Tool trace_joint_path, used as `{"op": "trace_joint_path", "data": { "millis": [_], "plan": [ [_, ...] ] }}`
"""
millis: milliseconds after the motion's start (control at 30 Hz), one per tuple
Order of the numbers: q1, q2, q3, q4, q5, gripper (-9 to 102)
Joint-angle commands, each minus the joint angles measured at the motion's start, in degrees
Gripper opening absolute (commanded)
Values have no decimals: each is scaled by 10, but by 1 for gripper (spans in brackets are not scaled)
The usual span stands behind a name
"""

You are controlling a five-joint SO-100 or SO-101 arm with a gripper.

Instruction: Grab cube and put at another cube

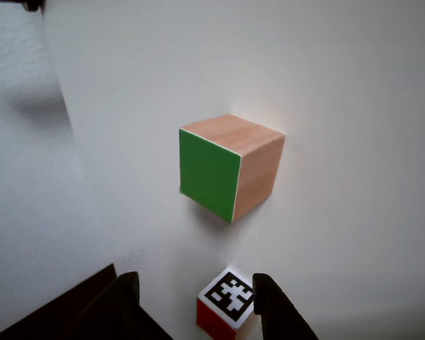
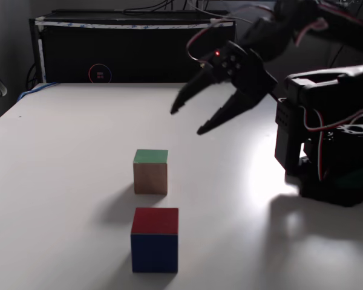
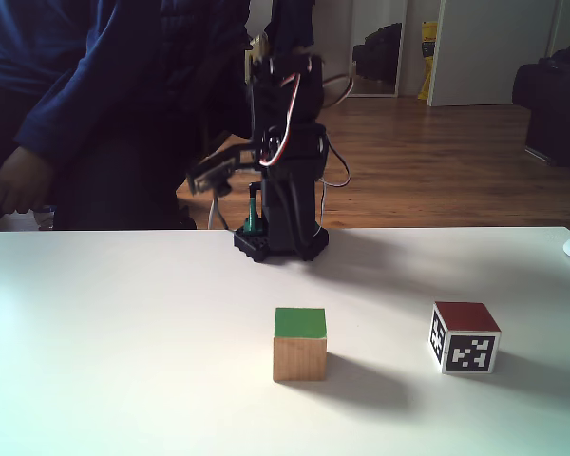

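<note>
Gripper (image 2: 186, 119) gapes above the cube (image 2: 150, 171), apart

White table, wooden floor

We see a white table (image 3: 123, 323); a wood floor (image 3: 437, 161); a white door (image 3: 489, 47); a black box (image 2: 133, 48).

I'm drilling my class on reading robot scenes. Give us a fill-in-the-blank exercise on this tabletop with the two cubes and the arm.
1. The light wooden cube has its bright green face turned ____.
2. The black two-finger gripper hangs above the white table with its jaws ____.
3. The square black-and-white marker sits on the ____ cube.
4. In the fixed view facing the arm's base, the marked cube stands to the ____ of the wooden cube.

Missing words: up; open; red; right
</note>
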Motion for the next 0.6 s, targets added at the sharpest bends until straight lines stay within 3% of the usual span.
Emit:
{"op": "trace_joint_path", "data": {
  "millis": [0, 233, 567],
  "plan": [
    [4, -74, -86, -11, -5, 29],
    [8, -189, -163, -11, 2, 36],
    [44, -502, -331, 8, 28, 39]
  ]
}}
